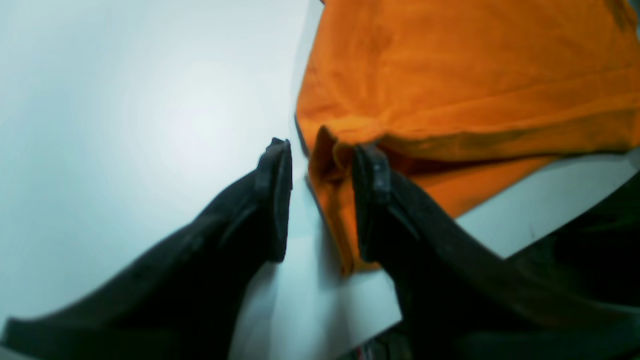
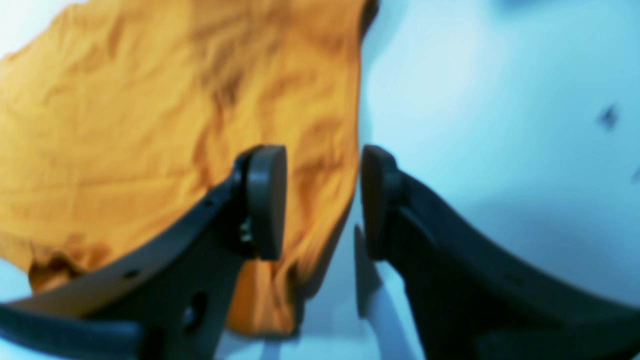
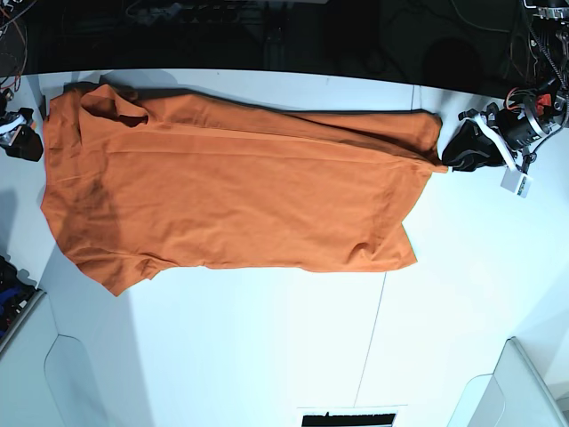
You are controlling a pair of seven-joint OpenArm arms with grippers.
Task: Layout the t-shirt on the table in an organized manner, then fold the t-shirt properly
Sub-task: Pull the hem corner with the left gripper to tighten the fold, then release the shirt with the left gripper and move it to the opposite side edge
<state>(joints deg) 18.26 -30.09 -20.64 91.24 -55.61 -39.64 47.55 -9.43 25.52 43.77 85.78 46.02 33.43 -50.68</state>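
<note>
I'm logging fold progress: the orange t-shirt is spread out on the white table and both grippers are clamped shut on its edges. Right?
Not quite. The t-shirt is spread on the table, but both wrist views show the left gripper and right gripper open, jaws apart at the edges.

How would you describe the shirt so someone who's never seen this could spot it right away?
Look at the white table filling the base view. Spread lengthwise across its far half lies the t-shirt, one end by the left gripper. It is the only cloth and the only bright orange thing there; everything else around it is white or black.
</note>
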